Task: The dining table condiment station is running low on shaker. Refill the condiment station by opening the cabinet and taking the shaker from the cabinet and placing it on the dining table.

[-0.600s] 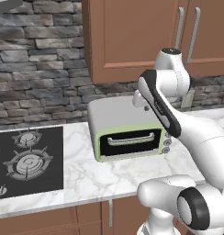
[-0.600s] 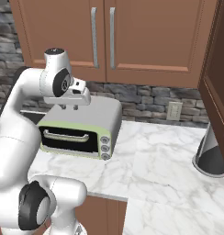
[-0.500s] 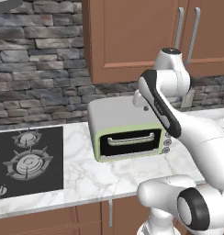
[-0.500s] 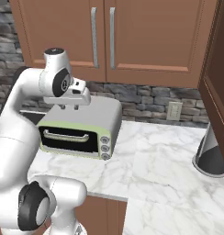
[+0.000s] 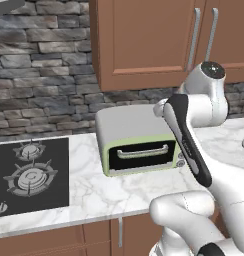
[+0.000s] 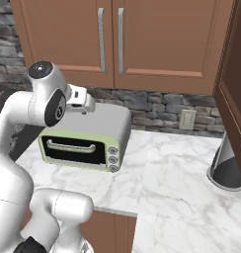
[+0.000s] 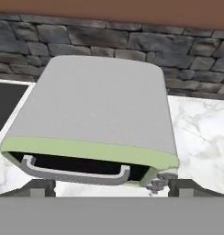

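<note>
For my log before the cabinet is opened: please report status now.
Gripper open, holding nothing, above toaster oven. Cabinet doors shut, handles untouched. Toaster oven directly below cabinet.

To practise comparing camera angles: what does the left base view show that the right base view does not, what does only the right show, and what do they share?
Left base view alone: the stove's burners. Right base view alone: a wall outlet. Both share the toaster oven, the closed cabinet, the stone backsplash, the marble counter, a dark cone-shaped object at the right and the arm.
</note>
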Available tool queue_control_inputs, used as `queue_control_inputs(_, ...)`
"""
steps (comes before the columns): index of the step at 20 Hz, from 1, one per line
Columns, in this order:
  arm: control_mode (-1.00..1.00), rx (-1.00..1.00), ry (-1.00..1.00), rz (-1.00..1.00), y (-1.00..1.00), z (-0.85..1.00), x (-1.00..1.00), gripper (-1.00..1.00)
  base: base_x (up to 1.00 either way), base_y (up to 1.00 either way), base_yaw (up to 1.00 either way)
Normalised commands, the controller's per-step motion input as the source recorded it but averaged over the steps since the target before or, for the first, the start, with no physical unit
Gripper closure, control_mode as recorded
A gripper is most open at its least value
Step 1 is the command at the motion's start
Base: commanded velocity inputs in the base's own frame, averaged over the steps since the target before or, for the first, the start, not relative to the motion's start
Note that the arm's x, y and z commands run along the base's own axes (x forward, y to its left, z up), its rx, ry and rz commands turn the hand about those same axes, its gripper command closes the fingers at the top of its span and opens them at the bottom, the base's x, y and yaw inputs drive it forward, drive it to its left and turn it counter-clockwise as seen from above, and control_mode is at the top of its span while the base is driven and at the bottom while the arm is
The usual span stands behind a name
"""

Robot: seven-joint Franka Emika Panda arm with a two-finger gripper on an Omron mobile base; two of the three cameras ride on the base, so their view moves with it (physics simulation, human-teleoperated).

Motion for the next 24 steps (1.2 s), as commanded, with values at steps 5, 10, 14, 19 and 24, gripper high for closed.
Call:
queue_control_inputs(5, -1.00, 0.03, -0.49, 0.00, -0.34, 0.40, -0.28, -1.00, 0.00, 0.00, 0.00)
queue_control_inputs(10, -1.00, 0.03, -0.25, -0.04, -0.42, 0.75, -0.05, -1.00, 0.00, 0.00, 0.00)
queue_control_inputs(14, -1.00, 0.08, -0.15, -0.07, -0.31, 1.00, 0.00, -1.00, 0.00, 0.00, 0.00)
queue_control_inputs(19, -1.00, 0.10, -0.08, -0.07, -0.23, 0.89, 0.00, -1.00, 0.00, 0.00, 0.00)
queue_control_inputs(24, -1.00, 0.10, -0.01, -0.02, -0.21, 0.57, 0.03, -1.00, 0.00, 0.00, 0.00)
